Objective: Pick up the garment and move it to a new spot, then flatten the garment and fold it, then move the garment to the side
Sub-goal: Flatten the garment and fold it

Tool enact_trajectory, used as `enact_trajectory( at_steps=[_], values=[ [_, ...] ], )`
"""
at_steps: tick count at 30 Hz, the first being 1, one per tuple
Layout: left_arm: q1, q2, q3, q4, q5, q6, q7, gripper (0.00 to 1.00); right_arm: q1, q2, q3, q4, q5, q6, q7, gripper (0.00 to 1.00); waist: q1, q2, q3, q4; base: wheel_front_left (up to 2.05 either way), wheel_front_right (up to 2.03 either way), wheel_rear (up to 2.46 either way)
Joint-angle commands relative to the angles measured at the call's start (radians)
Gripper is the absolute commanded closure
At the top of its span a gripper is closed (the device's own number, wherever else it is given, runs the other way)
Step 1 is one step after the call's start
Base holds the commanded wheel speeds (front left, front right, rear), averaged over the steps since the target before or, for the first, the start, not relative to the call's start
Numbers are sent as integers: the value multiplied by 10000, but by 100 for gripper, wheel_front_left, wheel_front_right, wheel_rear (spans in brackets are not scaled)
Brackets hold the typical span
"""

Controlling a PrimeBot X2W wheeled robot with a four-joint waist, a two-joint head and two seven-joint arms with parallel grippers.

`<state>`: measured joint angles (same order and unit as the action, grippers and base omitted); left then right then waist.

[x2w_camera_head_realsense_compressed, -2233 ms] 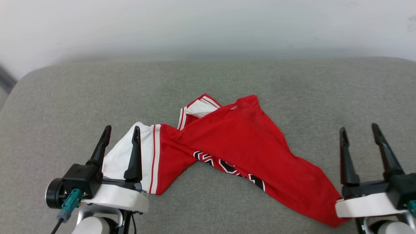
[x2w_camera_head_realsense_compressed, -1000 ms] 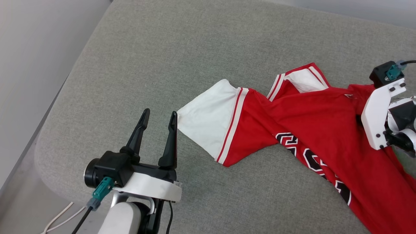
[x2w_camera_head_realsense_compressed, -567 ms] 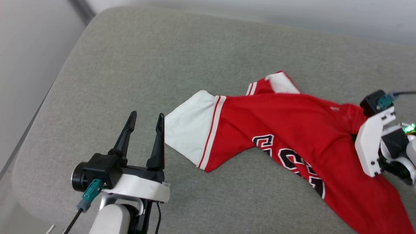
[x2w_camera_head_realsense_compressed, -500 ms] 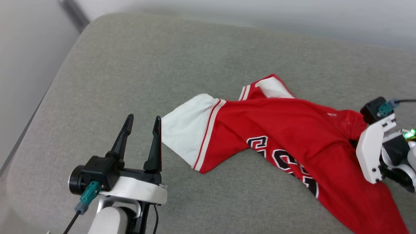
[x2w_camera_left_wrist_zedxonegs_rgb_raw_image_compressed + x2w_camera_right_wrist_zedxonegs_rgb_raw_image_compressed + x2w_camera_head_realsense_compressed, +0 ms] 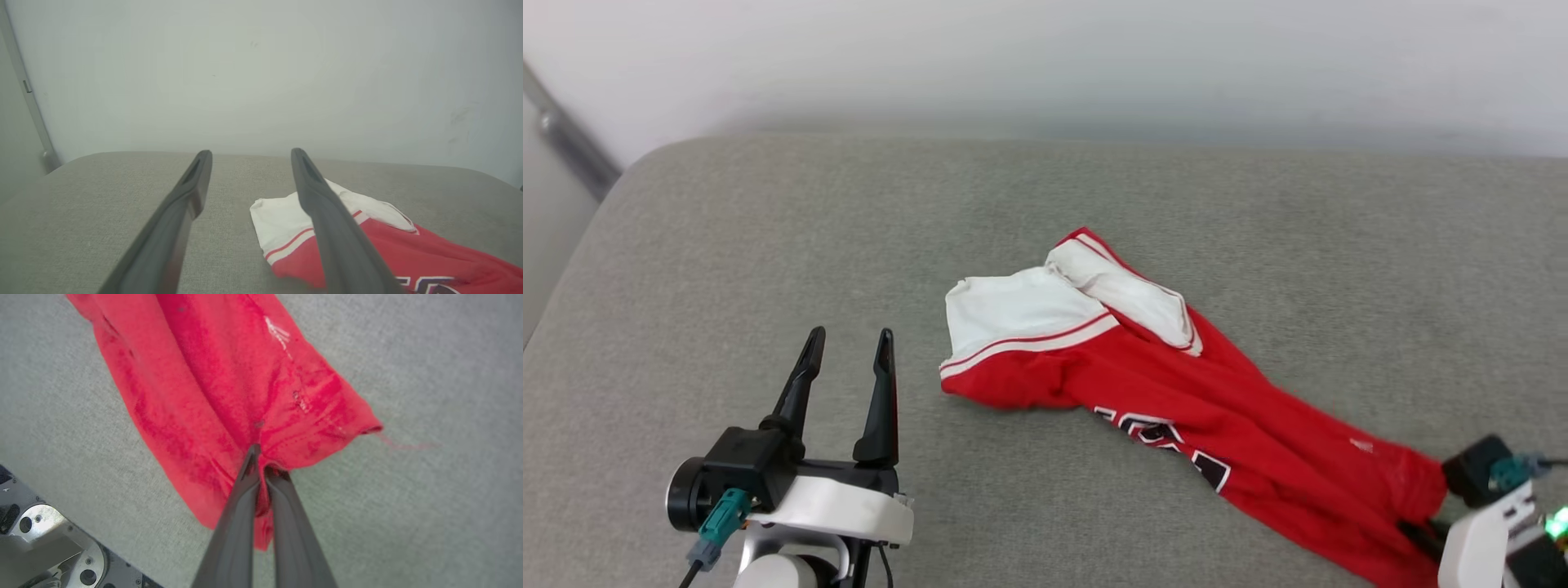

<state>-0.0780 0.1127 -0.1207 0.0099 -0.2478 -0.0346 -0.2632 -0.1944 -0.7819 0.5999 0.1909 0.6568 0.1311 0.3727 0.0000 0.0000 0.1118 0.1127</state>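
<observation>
Right gripper (image 5: pixel 260 459) clamped on shirt (image 5: pixel 1201 408) hem at 5 o'clock; shirt lies bunched mid-cushion (image 5: pixel 727 245), running 10 to 5; left gripper (image 5: pixel 849 335) apart, empty, at 7; looks like pickup stage; flatten, fold, set-aside not yet done.

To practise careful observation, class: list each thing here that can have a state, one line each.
jersey: crumpled, unfolded, lying on the cushion.
left end effector: open, empty.
right end effector: shut on the jersey's red end.
</observation>
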Motion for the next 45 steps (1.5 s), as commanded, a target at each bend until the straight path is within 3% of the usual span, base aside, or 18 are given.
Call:
enact_trajectory(
  at_steps=[1, 6, 7, 8, 16, 20, 25, 29, 35, 40, 45],
  values=[
    [165, 55, 35, 6, 23, 29, -23, 0, 476, 144, -178, -160, -101, -5, -21, 100, 0, 0, -141, -293, 0, 0, 0],
    [139, 87, 8, 103, -23, 15, -23, 0, 1648, 671, -690, -485, -398, -5, 139, 100, 0, 0, -115, -518, 0, 0, 0],
    [101, 91, -17, 120, -27, 2, -22, 0, 1719, 746, -852, -522, -535, -5, 41, 69, 0, 0, -91, -530, 0, 0, 0],
    [58, 93, -45, 139, -32, -9, -21, 0, 1754, 853, -1021, -542, -652, -5, -16, 0, 0, 0, -65, -537, 0, 0, 0],
    [-99, 125, -155, 261, -67, -43, -20, 0, 1193, 1153, -2067, -2101, -504, -5, 366, 0, 0, 0, 29, -299, 0, 0, 0],
    [-186, 80, -223, 243, -89, -62, -21, 0, 429, 1034, -2372, -3203, -294, -5, 1525, 0, 0, 0, 205, 24, 0, 0, 0],
    [-412, -54, -381, 180, -85, -79, -21, 0, -1125, 1326, -2304, -3794, -54, -5, 3417, 0, 0, 0, 692, 680, 0, 0, 0],
    [-677, -196, -564, 176, -78, -164, -22, 0, -2691, 1616, -1740, -3094, -260, -6, 4543, 0, 0, 0, 1197, 1327, 0, 0, 0],
    [-1081, -436, -899, 257, -87, -249, -22, 0, -4874, 1985, -1003, -929, -519, -5, 5761, 0, 0, 0, 1919, 2386, 0, 0, 0],
    [-1187, -539, -1102, 335, -146, -247, -22, 0, -5780, 2006, -401, 826, -788, -5, 5993, 0, 0, 0, 2249, 3076, 0, 0, 0],
    [-1190, -595, -1264, 395, -171, -267, -24, 0, -5593, 2081, -42, 2390, -863, -5, 5766, 0, 0, 0, 2335, 3442, 0, 0, 0]
  ],
)
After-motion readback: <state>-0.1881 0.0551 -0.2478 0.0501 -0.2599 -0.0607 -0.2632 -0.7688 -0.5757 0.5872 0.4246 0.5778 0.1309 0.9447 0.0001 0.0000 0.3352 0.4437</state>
